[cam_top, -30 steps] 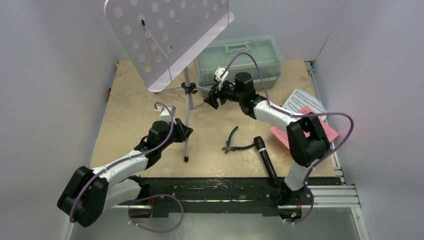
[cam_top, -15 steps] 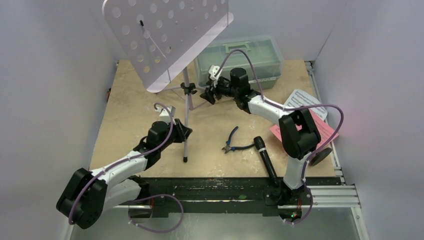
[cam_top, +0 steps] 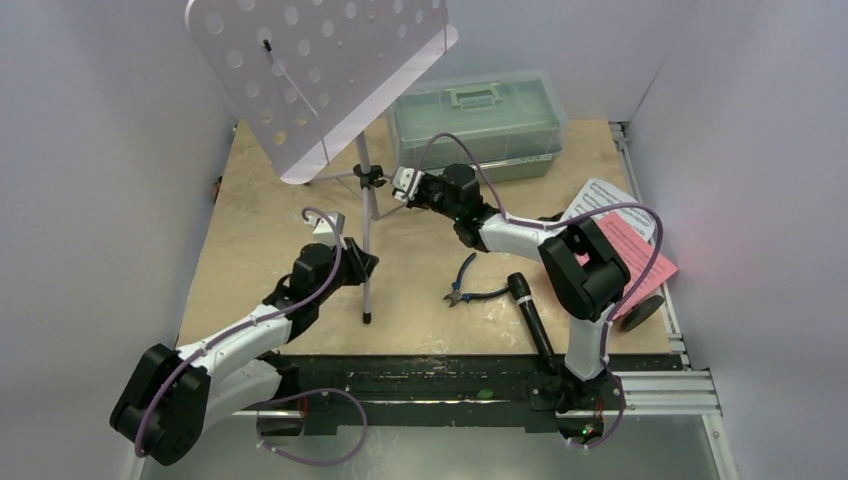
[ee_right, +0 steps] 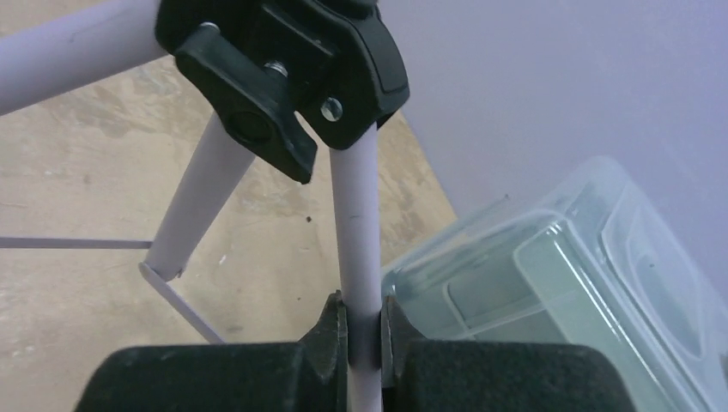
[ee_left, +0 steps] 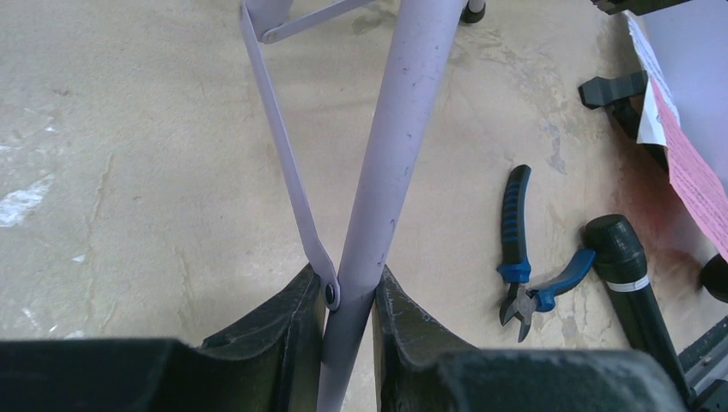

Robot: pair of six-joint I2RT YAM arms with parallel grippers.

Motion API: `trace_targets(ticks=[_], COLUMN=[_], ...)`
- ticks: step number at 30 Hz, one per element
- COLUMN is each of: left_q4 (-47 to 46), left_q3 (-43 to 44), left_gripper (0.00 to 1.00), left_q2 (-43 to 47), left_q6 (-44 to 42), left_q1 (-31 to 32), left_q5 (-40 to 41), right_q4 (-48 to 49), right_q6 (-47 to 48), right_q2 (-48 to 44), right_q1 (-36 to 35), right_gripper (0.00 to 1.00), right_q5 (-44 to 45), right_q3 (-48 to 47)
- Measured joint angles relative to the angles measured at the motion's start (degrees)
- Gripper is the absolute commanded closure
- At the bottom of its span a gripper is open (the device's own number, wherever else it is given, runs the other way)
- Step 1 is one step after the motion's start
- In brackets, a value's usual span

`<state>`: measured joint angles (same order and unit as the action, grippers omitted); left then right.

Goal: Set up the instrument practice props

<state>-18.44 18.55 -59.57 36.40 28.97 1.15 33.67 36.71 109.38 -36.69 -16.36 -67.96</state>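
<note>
Closing in over the last second, the right gripper (cam_top: 402, 187) now clamps a rear leg of the lilac music stand (cam_top: 310, 80) on the worktop (cam_top: 260, 222); the left gripper (cam_top: 362, 264) stays clamped on its front leg, so both arms can likely position it.

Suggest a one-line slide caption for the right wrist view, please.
Right gripper shut on a tube of the lilac music stand close to its black clamp, the green toolbox beyond.

Music stand (ee_left: 403, 129) matt painted metal; toolbox (ee_right: 558, 283) translucent plastic; tabletop (cam_top: 260, 210) mottled, matt.
</note>
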Motion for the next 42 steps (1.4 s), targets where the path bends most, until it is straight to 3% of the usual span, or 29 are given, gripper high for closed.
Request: trace_targets(ticks=[3, 6, 13, 19, 24, 29, 42], left_q4=[4.31, 10.95, 14.6, 9.2, 5.42, 3.39, 2.38], left_q3=[1.27, 2.34, 4.98, 8.41, 9.75, 10.12, 4.09], left_gripper=[0.58, 0.45, 0.34, 0.4, 0.59, 0.68, 0.67], left_q2=[1.42, 3.74, 5.6, -1.01, -4.44, -6.6, 0.98], left_q6=[0.13, 0.55, -0.02, -1.77, -5.14, -8.48, -15.72], left_q1=[-0.2, -0.24, -0.07, -0.09, 0.04, 0.57, 1.66], left_q5=[1.27, 3.15, 7.93, 8.24, 10.27, 15.39, 22.69], right_q4=[1.77, 4.02, 4.0, 1.57, -2.58, -5.27, 1.27], right_q6=[2.89, 3.91, 2.73, 0.94, -1.64, -6.56, -16.02], right_q2=[0.15, -0.13, -4.57, -5.81, -6.4, -6.8, -9.64], right_q1=[-2.14, -3.52, -5.81, -8.7, -11.34, -14.51, -18.29], right_gripper=[1.0, 1.0, 1.0, 1.0, 1.0, 1.0, 1.0], right_q5=[5.4, 10.95, 20.37, 27.36, 31.91, 35.1, 36.48], right_q3=[1.05, 2.8, 8.17, 8.68, 7.37, 6.58, 13.35])
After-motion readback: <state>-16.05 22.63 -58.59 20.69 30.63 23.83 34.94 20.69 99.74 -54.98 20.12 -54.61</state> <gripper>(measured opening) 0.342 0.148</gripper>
